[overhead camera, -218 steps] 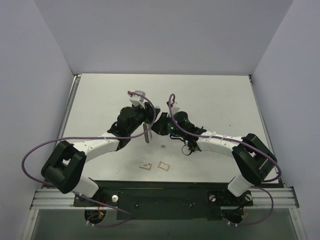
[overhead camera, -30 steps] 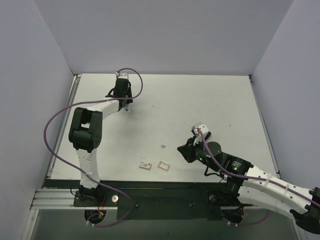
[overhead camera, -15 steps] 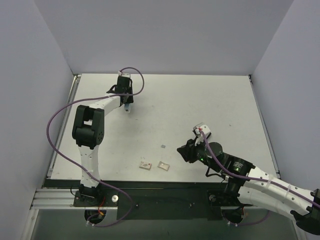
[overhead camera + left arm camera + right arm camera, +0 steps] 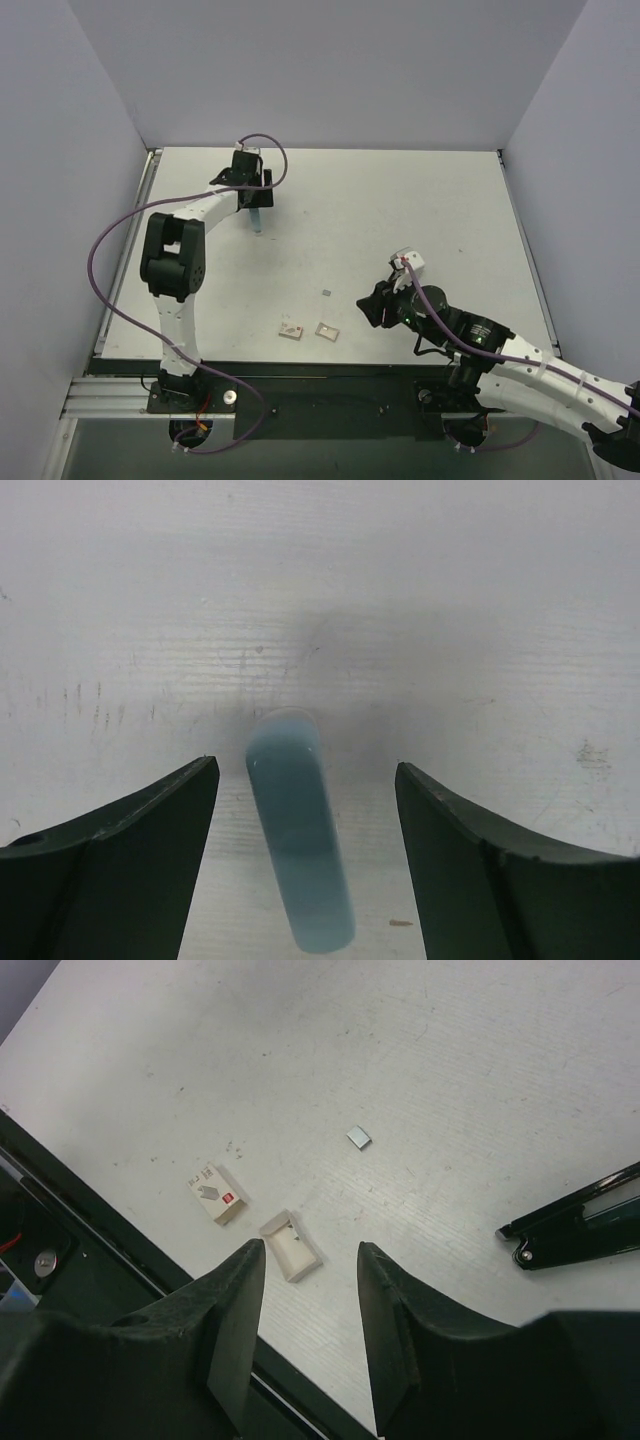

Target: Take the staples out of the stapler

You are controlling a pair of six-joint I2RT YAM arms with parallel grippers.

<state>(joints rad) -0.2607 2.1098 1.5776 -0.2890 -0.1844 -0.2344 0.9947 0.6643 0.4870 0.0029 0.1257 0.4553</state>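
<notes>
Right of the open, empty right gripper point(image 4: 310, 1248) lies the stapler point(image 4: 585, 1220); a swing could knock it. Open left gripper point(image 4: 303, 768) sits around a blue bar point(image 4: 300, 840).

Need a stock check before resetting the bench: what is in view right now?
stapler: one, black, lying on the table, right edge of the right wrist view
bar: one, pale blue, on the table between the left pincer's fingers, just released
printed box: one, white with a red mark, near table edge
open tray: one, cream, beside the printed box
chip: one, grey, just beyond the boxes
table: one, white
left pincer: black, open, far left
right pincer: black, open, empty, near right
</notes>
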